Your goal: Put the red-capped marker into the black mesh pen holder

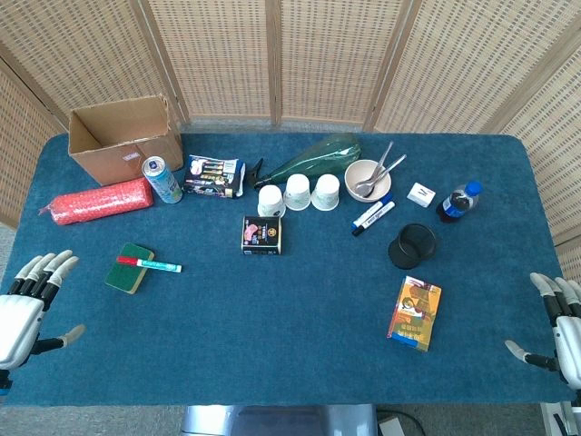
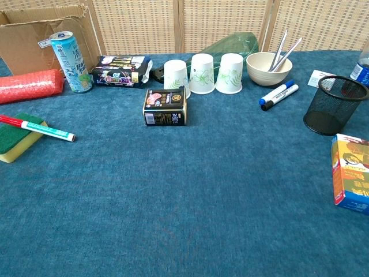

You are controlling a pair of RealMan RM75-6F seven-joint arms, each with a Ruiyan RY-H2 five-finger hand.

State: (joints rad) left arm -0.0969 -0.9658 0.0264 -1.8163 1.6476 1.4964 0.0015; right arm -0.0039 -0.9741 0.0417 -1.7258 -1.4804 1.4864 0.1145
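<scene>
- The wide blue cloth-covered table [image 1: 300,309] holds everything, with the black mesh pen holder [image 2: 335,105] standing on its right part.
- The open brown cardboard box [image 1: 127,138] sits far to the left of the pen holder, at the back. It has a small white label, too small to read.
- The robot's left hand [image 1: 29,304], white with grey fingertips, hangs at the table's near left edge, well apart from the pen holder. Its fingers are spread wide and hold nothing.
- The robot's right hand [image 1: 558,327] hangs at the near right edge, in front of the pen holder. Its fingers are also spread wide and hold nothing.
- The flat colourful carton [image 2: 350,173] lies just in front of the pen holder. Its writing is too blurry to read.
- The tall blue and white drink can [image 2: 71,61] stands far left of the pen holder. It has large printed characters I cannot read.
- The red-capped marker with a white body [image 1: 148,264] lies far left of the pen holder, its red end resting on a green and yellow sponge [image 1: 129,267].
</scene>
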